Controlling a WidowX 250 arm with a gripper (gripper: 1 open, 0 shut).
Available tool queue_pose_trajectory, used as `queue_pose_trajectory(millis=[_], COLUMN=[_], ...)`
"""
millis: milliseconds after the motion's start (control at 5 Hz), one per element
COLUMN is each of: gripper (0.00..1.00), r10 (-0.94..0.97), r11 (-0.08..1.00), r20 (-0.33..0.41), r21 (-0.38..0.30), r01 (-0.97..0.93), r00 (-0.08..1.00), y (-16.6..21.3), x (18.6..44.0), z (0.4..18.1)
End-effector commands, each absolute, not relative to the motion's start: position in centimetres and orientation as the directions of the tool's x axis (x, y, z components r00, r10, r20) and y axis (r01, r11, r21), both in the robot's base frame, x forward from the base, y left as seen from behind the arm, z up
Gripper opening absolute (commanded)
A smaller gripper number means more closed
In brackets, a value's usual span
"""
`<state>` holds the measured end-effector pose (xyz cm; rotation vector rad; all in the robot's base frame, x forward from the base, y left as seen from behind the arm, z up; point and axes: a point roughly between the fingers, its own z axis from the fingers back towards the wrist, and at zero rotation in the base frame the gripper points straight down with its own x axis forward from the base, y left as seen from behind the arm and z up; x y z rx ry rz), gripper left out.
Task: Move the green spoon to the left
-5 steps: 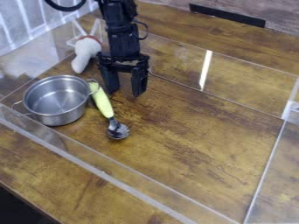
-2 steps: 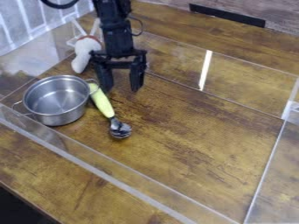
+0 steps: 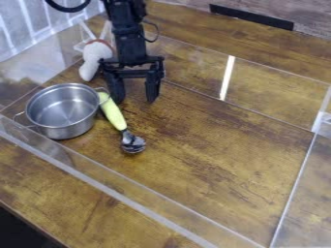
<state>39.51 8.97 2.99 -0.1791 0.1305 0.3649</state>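
The green spoon (image 3: 118, 118) is seen lying flat on the wooden table (image 3: 220, 145), just right of the steel pot (image 3: 62, 108). Its yellow-green handle runs up-left along the pot's side; the small metal bowl end points down-right, toward the camera. Handle and pot rim look v. close, maybe touching; this can't be told for sure.

The gripper (image 3: 135, 95) is held above the table, just up and to the right of the handle's top end, pointed steeply down. Its jaws are spread wide apart w/ nothing between them. The spoon isn't gripped yet.

Step in hand, as judged: approach/alignment before the grasp. No part of the move itself is done; spoon has only been nudged slightly.

Next move, as judged: the claw needs to be brought a bit left and toward the camera so the handle sits between the fingers, then lowered to table level and closed across the handle's width. The nearby pot leaves little room on that side, so a collision w/ its rim is to be avoided. After that, lift and carry left.
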Motion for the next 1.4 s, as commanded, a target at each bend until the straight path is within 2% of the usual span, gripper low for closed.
queue_pose_trajectory(millis=[0, 400, 1000, 1200], gripper=[1.00, 1.00, 1.00, 1.00], r10=[0.390, 0.389, 0.484, 0.460], r11=[0.903, 0.904, 0.869, 0.885], r20=[-0.108, -0.116, -0.157, -0.171], r21=[-0.150, -0.142, -0.029, 0.003], r01=[-0.403, -0.402, -0.494, -0.466], r00=[0.915, 0.914, 0.861, 0.871], y=[9.4, 9.2, 8.5, 7.2], x=[40.5, 39.8, 39.6, 40.0], z=[4.5, 5.8, 5.6, 5.4])
